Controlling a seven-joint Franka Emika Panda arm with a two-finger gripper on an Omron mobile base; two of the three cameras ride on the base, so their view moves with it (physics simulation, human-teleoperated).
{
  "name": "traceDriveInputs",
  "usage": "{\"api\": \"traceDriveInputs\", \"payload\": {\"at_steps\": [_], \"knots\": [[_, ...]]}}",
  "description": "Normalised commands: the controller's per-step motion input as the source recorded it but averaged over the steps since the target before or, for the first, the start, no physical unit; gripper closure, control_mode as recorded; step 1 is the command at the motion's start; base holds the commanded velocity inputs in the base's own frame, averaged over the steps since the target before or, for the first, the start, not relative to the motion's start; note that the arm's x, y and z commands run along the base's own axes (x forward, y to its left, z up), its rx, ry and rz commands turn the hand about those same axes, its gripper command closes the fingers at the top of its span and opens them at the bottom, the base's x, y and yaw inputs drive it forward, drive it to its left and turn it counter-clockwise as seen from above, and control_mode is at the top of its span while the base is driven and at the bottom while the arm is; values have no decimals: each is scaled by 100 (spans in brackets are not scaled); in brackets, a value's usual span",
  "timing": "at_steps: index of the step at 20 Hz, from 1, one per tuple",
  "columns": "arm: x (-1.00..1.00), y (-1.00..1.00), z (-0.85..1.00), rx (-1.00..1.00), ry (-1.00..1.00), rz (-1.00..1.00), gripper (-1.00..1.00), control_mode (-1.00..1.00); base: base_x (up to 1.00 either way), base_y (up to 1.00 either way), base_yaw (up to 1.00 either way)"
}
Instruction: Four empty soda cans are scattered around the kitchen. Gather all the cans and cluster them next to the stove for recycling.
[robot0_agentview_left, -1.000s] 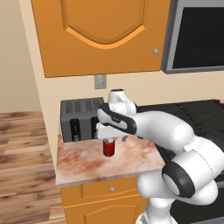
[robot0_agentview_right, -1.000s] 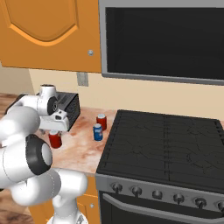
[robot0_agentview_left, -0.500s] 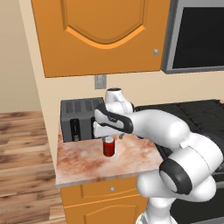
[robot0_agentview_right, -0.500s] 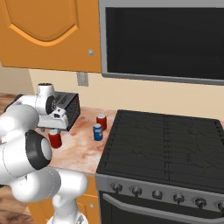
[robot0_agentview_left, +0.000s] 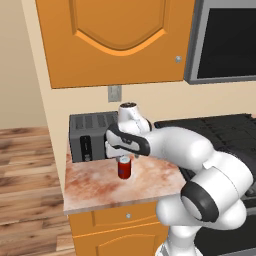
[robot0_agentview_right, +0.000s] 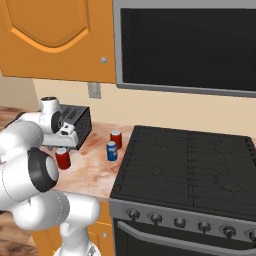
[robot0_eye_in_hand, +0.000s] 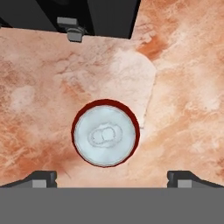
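Note:
A red soda can (robot0_agentview_left: 124, 168) stands upright on the marbled counter in front of the toaster; the hand view looks straight down on its silver top (robot0_eye_in_hand: 105, 136). My gripper (robot0_agentview_left: 122, 154) hangs right above it, open, with a dark fingertip (robot0_eye_in_hand: 43, 178) on either side of the can and not touching it. From the right base view, the same can (robot0_agentview_right: 63, 159) sits under the gripper (robot0_agentview_right: 63, 147). Closer to the black stove (robot0_agentview_right: 186, 165) stand a second red can (robot0_agentview_right: 116, 138) and a blue can (robot0_agentview_right: 112, 151), both upright and near its left edge.
A dark grey two-slot toaster (robot0_agentview_left: 90, 136) backs the counter just behind the can. The counter's front edge (robot0_agentview_left: 120, 201) lies close in front. Orange wall cabinets (robot0_agentview_left: 112, 40) and a black microwave (robot0_agentview_right: 187, 45) hang overhead.
The hand has eased slightly down and left over the red can. The can and the other two cans have not moved.

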Motion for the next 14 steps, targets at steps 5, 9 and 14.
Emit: {"api": "traceDriveInputs", "payload": {"at_steps": [5, 9, 14], "knots": [[7, 10, -9, 0, -2, 0, -100, -100, 0, 0, 0], [11, 3, 0, 0, 0, 0, -100, -100, 0, 0, 0], [2, 0, -2, 0, 0, 0, -100, -100, 0, 0, 0]]}}
